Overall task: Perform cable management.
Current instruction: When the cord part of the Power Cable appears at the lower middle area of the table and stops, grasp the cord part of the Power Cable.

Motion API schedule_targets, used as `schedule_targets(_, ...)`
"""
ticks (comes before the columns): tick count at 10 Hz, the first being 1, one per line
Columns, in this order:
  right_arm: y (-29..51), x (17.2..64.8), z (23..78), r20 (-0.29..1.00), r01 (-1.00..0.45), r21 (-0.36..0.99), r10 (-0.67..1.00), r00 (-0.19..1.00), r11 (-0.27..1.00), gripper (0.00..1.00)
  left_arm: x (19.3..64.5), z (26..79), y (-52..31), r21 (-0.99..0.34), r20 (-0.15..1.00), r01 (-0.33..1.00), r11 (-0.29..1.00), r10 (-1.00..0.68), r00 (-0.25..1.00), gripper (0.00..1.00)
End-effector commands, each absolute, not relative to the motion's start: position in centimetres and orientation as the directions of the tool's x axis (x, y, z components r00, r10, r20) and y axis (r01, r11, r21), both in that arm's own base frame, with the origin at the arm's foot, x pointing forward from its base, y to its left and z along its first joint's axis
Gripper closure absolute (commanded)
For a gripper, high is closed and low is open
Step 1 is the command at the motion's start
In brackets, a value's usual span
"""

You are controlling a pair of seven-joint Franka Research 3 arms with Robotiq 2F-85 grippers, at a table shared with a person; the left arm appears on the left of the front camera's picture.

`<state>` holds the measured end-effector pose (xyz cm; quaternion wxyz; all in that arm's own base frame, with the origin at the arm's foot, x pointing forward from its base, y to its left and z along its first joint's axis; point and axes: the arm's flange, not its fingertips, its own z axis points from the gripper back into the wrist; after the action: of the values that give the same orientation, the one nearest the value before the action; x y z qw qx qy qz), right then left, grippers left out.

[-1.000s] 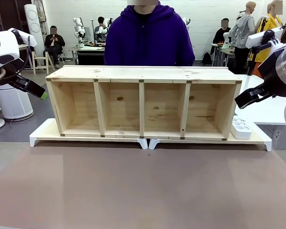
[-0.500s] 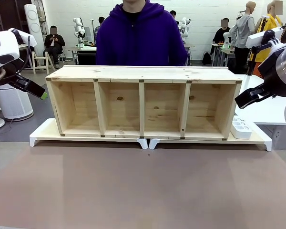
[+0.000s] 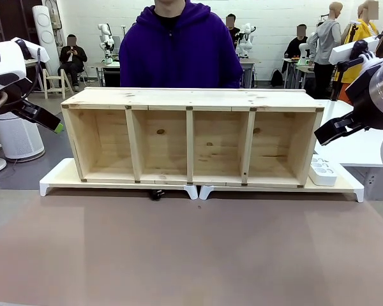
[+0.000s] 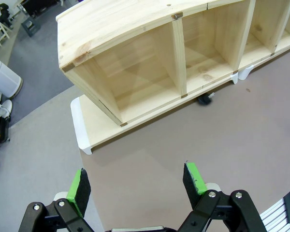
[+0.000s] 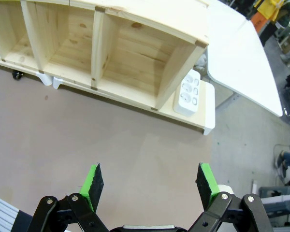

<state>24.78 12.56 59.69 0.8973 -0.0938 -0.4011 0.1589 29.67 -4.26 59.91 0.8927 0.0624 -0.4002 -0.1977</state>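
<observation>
Progress is judged minimal: the cable (image 3: 156, 194), seen as a black plug end, lies ungrasped on the desk (image 3: 191, 255) at the shelf (image 3: 191, 99) front edge, lower centre-left. Jaws of the left gripper (image 4: 137, 181) and the right gripper (image 5: 150, 181) are set wide open and empty.

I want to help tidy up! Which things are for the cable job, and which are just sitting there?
For the job: black cable plug, white power strip.
Just sitting there: wooden shelf.

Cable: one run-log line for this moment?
cable: plug on table at shelf base | left gripper: open, empty | right gripper: open, empty
</observation>
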Motion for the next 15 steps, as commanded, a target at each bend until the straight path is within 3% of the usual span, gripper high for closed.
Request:
schedule_targets(1, 12.52, 25.11, 59.49, 0.687, -0.212, -0.291, 0.358, 0.632, 0.933, 0.00, 30.06, 59.85, -4.36, 0.258, 0.702, 0.300, 0.918, -0.391, 0.595, 0.00)
schedule_targets(15, 12.52, 25.11, 59.49, 0.687, -0.212, -0.291, 0.358, 0.632, 0.933, 0.00, 30.06, 59.85, -4.36, 0.258, 0.702, 0.300, 0.918, -0.391, 0.595, 0.00)
